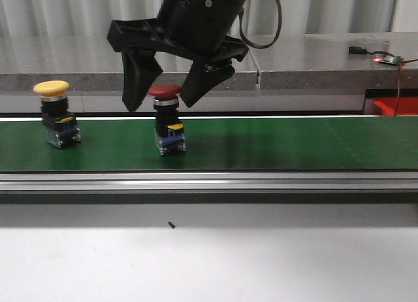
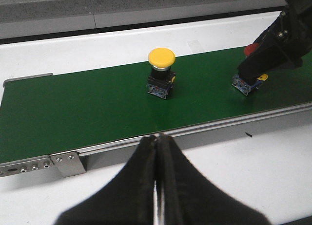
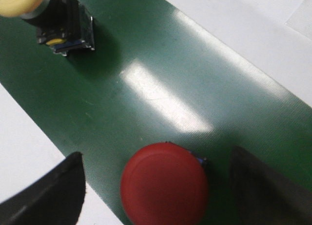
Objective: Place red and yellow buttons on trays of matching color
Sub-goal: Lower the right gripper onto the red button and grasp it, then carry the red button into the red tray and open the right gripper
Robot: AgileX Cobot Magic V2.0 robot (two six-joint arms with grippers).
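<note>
The right gripper has its jaws spread wide, one finger on each side of the red button's mushroom cap, neither touching it in the front view. From the right wrist view the red cap sits between the two dark fingertips, with gaps on both sides. This red button stands upright on the green conveyor belt, on its blue and yellow base. To its left on the same belt, well apart, the yellow button stands upright too. The left gripper hangs over the white tabletop in front of the belt, its jaws pressed together with nothing between them. A red tray shows at the far right edge behind the belt.
</note>
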